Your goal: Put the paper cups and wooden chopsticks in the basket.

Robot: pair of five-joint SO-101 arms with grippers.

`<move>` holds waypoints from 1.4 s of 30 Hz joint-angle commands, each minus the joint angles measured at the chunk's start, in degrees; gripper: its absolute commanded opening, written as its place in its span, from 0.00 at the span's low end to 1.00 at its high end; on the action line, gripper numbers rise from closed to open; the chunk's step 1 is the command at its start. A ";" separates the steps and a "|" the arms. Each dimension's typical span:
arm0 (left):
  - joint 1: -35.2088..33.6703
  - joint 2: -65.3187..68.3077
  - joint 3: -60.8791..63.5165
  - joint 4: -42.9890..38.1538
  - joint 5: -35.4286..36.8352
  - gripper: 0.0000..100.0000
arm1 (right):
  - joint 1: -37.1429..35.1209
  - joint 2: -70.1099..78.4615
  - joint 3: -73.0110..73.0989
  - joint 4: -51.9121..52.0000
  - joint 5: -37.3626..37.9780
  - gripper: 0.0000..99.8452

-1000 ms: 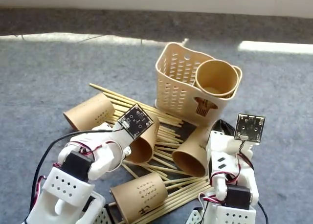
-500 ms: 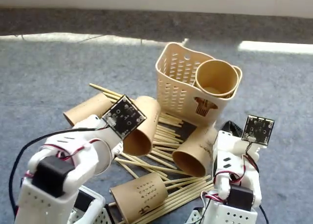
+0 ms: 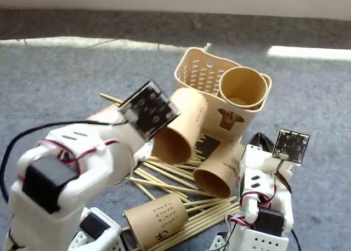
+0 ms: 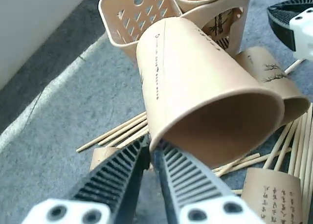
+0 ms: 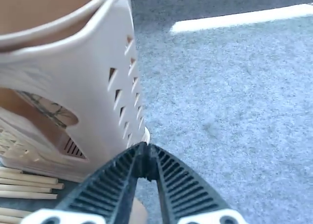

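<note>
Covering the whole work surface is a grey carpet [image 3: 60, 81] with a short, fuzzy nap. Toward the back of it stands the basket [image 3: 200, 106], a cream plastic tub with rounded corners. Its flared walls are pierced by rows of small slots, and one side has a shaped opening that shows the dark bamboo print of the cup inside. The nested cup [image 3: 243, 86] sits upright inside the basket at the end nearer the right arm, its round mouth facing up.

The left arm [image 3: 77, 163] is white plastic with red and black wires. It holds the lifted cup [image 3: 182, 125] in the air just in front of the basket, tilted so the open mouth points down toward the camera. This cup is smooth tan paper, a tapered cylinder with a thin rolled rim and small dark print along its side. The left gripper [image 4: 152, 154] has its ribbed black jaws pinched on the edge of that rim.

Three more tan cups lie on their sides on the carpet. The side cup [image 3: 216, 171] is next to the right arm, the front cup [image 3: 156, 221] is nearest the camera, and the far cup [image 3: 101, 114] is mostly hidden behind the left arm. Under and around them lie the wooden chopsticks [image 3: 175, 177], pale, thin, straight sticks scattered in a loose fan.

The right gripper [image 5: 145, 161] hangs low just beside the basket's corner, its ribbed black jaws pressed together with nothing between them.
</note>
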 commanded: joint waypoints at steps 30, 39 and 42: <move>9.27 40.48 -38.11 -0.35 11.69 0.00 | 5.76 -0.22 2.68 -7.96 -4.75 0.01; 9.01 41.01 -38.20 -4.22 11.52 0.02 | 5.76 -0.22 2.68 -8.04 -4.75 0.01; 8.75 41.10 -38.11 -5.45 11.78 0.13 | 5.76 -0.22 2.68 -8.04 -4.66 0.01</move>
